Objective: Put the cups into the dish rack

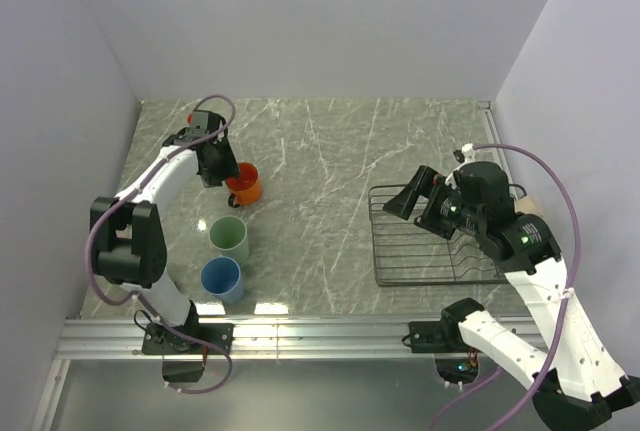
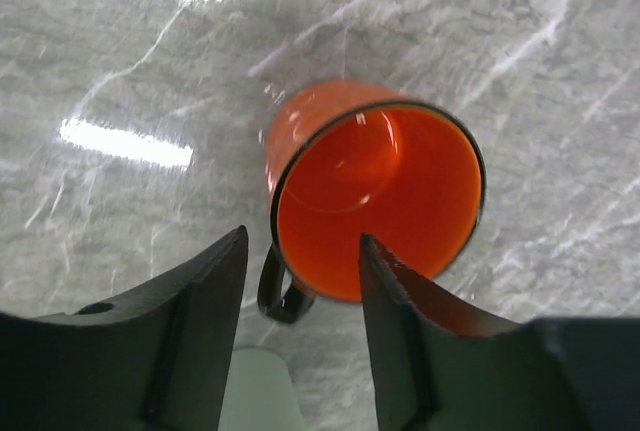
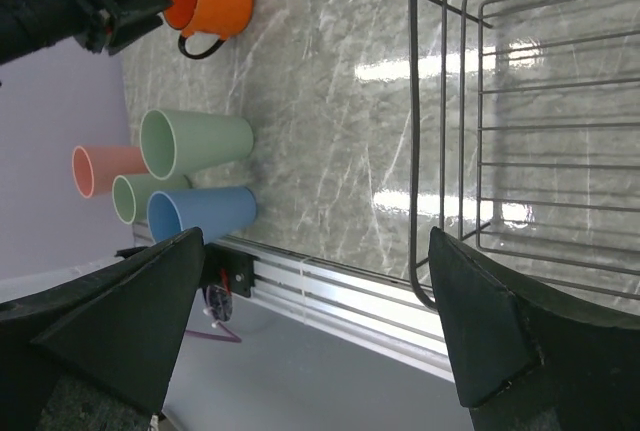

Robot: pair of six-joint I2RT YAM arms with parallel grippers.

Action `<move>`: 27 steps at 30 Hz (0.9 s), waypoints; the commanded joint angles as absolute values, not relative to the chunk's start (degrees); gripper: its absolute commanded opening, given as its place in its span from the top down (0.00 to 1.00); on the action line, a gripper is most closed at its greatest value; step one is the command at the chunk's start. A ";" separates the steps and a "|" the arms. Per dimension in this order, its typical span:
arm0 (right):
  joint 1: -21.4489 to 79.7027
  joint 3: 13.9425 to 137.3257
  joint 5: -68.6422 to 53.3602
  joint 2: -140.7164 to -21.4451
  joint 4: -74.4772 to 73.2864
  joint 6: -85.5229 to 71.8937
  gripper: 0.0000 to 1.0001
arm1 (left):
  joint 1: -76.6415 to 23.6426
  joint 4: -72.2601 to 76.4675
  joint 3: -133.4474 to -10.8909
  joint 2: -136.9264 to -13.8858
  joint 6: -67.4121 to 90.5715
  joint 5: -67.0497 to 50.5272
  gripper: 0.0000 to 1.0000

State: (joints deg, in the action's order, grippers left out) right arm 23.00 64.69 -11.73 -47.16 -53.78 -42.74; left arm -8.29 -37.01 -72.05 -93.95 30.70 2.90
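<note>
The left tool (image 2: 302, 243), jaws apart, straddles the left rim of the orange mug (image 2: 380, 191), while the right tool (image 3: 315, 241) hangs wide open over the dish rack's (image 3: 412, 101) left edge.

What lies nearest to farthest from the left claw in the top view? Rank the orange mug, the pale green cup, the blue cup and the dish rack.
From the left claw:
1. orange mug, right beside the claw.
2. pale green cup, closer to the arm bases.
3. blue cup, closer still to the near edge.
4. dish rack, far across on the right side.
</note>
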 commanded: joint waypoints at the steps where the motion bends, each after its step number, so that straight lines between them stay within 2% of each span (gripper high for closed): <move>1: 23.38 63.81 -10.99 -45.09 -54.75 -41.40 0.00 | -7.65 -33.93 -74.53 -96.50 29.44 2.55 0.49; 5: 23.29 63.28 -10.20 -44.56 -55.63 -41.13 0.00 | -7.47 -32.87 -74.36 -99.40 29.44 2.20 0.54; 8: 23.29 63.28 -10.11 -44.47 -55.63 -41.13 0.00 | -7.38 -32.43 -74.44 -100.63 29.36 1.23 0.66; 9: 23.29 63.28 -9.93 -44.47 -55.63 -41.13 0.00 | -7.21 -32.34 -74.36 -101.07 29.27 0.80 0.78; 12: 23.29 63.11 -9.84 -44.65 -55.46 -41.22 0.00 | -6.77 -32.17 -74.62 -101.42 29.53 0.44 1.00; 21: 23.38 63.11 -11.95 -45.61 -53.00 -41.66 0.00 | -4.57 -33.84 -81.37 -96.34 31.46 -5.79 1.00; 25: 23.38 61.79 -18.26 -46.23 -45.04 -43.41 0.00 | -4.57 -30.42 -81.92 -90.89 37.33 -13.87 1.00; 27: 23.38 60.04 -22.04 -46.49 -40.45 -46.30 0.00 | -4.57 -24.91 -79.47 -87.29 40.33 -21.60 1.00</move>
State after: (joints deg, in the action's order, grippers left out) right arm 23.03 61.47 -15.49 -46.04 -50.00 -43.20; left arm -4.29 -34.15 -77.87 -95.68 34.04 -8.49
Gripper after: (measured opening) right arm 0.995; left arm 0.070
